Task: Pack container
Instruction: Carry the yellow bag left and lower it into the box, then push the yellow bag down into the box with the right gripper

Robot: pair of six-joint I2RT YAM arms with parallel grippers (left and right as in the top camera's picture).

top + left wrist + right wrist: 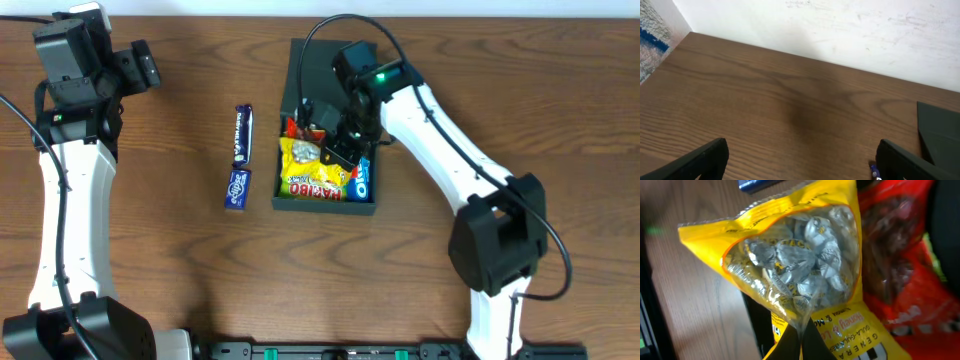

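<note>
**Container part-filled, right hand pinching the yellow bag**

The container (322, 208) sat open at the middle of the tabletop (150, 240). A yellow bag (310, 172) filled most of it. A blue Oreo packet (362, 181) lay along its right side and a red packet (294, 127) at the far end. Beyond them the lid (298, 75) lay folded back. The right hand (336, 150) reached into the box from above, clenched on the bag's film.

To the left of the box, apart from it, a small blue packet (237, 188) lay nearer and a long blue bar (243, 134) farther.

Only the right wrist view showed the silver-wrapped sweets behind the bag's clear window, and the film gathered at the fingertips. The left wrist view showed the left hand (800, 167) released and holding nothing, above bare wood at the far left.
</note>
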